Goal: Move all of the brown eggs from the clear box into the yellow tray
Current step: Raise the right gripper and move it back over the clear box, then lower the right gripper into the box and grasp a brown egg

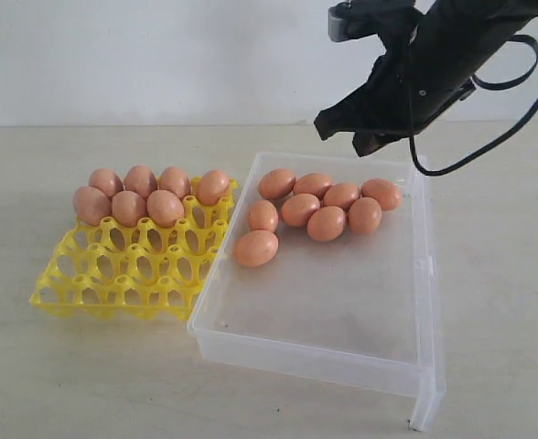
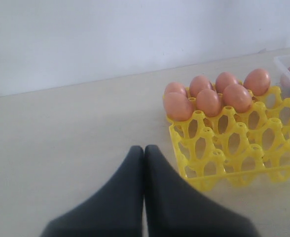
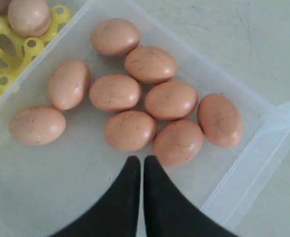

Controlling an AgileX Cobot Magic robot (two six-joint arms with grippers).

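Note:
Several brown eggs lie bunched at the far end of the clear box; several more fill the far cups of the yellow tray to its left. My right gripper hangs above the box's far edge, shut and empty. In the right wrist view its tips sit just short of the nearest eggs, over the box floor. My left gripper is shut and empty over bare table, beside the tray and its eggs.
The tray touches the box's left wall. A black cable loops under the right arm. The box's flange overhangs at the front right. A pale wall stands behind the table.

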